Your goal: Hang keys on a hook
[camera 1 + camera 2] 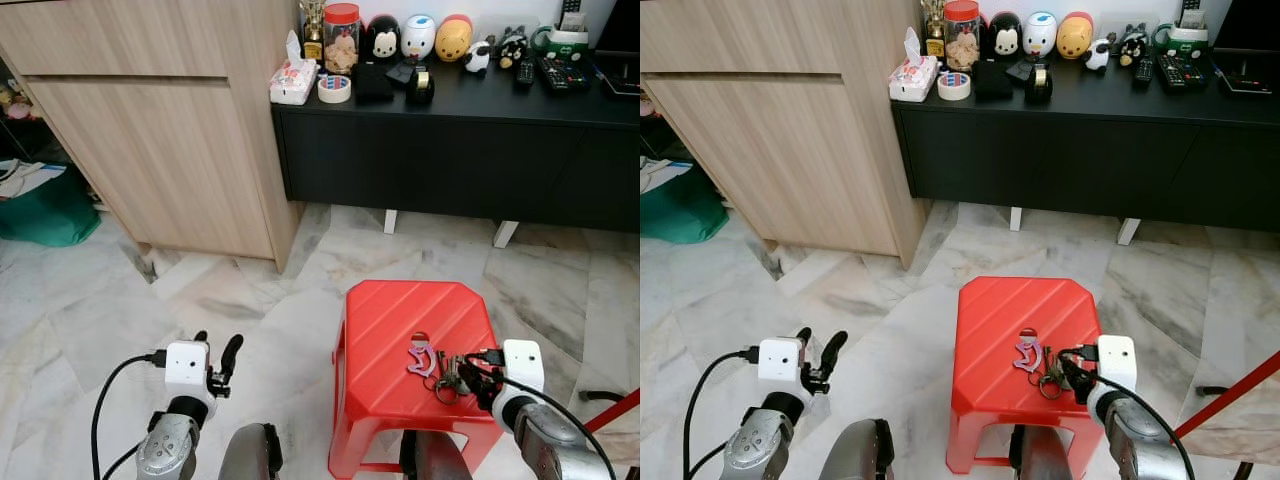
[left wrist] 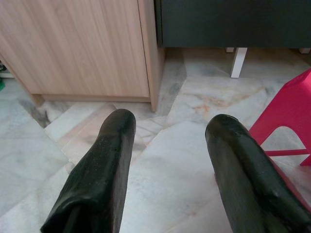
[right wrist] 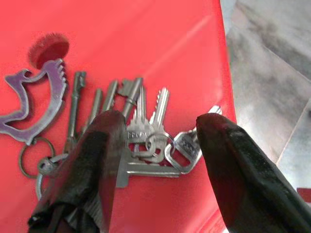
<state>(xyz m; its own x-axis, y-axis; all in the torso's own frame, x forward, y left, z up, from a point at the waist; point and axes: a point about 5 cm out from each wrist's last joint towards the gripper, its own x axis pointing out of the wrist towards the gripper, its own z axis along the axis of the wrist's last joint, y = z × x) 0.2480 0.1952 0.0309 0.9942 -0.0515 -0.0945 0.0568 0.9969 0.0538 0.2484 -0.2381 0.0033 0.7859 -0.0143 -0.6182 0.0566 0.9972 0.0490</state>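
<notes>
Right gripper (image 3: 155, 160) low over the keys (image 3: 141, 131), black fingers spread wide either side of the bunch, nothing held yet

Keys lie flat on the red stool (image 1: 400, 330), near its right front edge, by a purple metal charm (image 3: 34, 102) on its own ring. Light, hard, loose: several steel blades fanned off linked rings, likely to slide on the glossy ribbed plastic and swing once lifted. Best hold looks to be across the ring cluster where the blades meet. Left gripper (image 2: 167, 160) hangs parted over pale marble floor (image 2: 175, 160), idle, near a light wood-grain cabinet (image 1: 170, 150). No hook made out
</notes>
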